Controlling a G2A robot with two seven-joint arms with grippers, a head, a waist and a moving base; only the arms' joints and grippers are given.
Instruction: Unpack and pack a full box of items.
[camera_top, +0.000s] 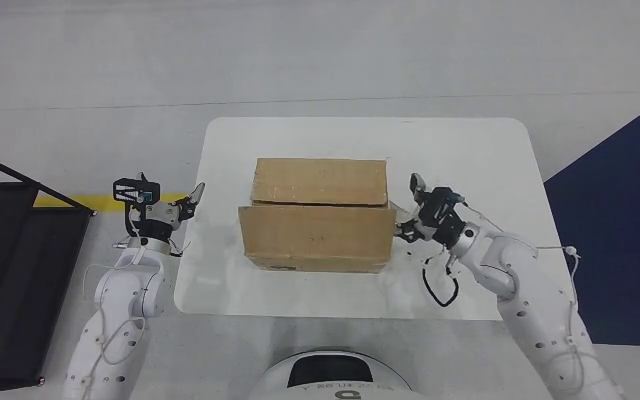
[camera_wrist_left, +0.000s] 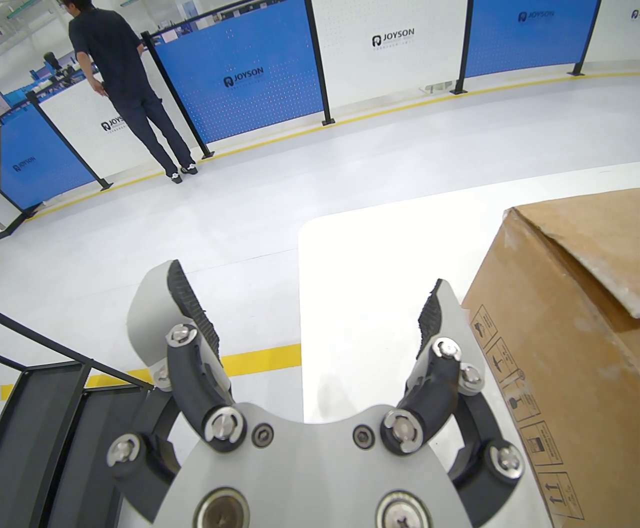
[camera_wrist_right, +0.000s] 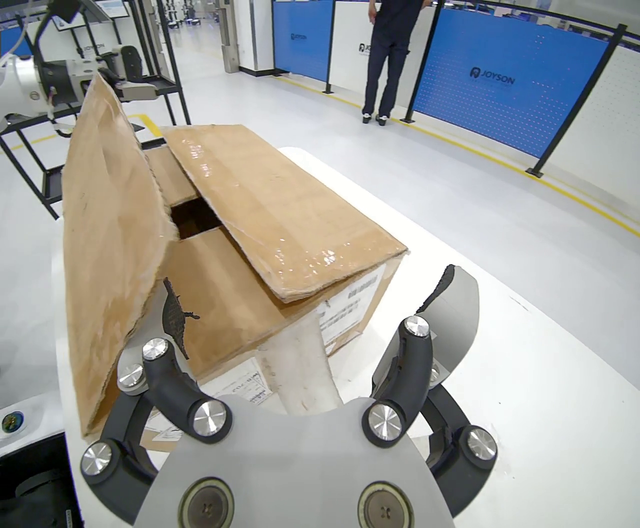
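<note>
Glossy white shells cover the left arm (camera_top: 118, 300) and the right arm (camera_top: 525, 285). Thin pale cables (camera_top: 570, 250) trail along both, and a black cable (camera_top: 440, 288) loops near the right wrist. A small black module (camera_top: 133, 190) with a teal accent sits at the left wrist. The left gripper (camera_wrist_left: 306, 274) and the right gripper (camera_wrist_right: 310, 277) share one build: a brushed silver base plate (camera_wrist_left: 310, 475), black curved links (camera_wrist_left: 192, 370) fixed with round silver screws (camera_wrist_left: 224, 425), and curved silver fingers (camera_wrist_left: 150, 300) lined with black ribbed pads (camera_wrist_left: 192, 305). One pad on the right gripper looks frayed, perhaps from wear.
</note>
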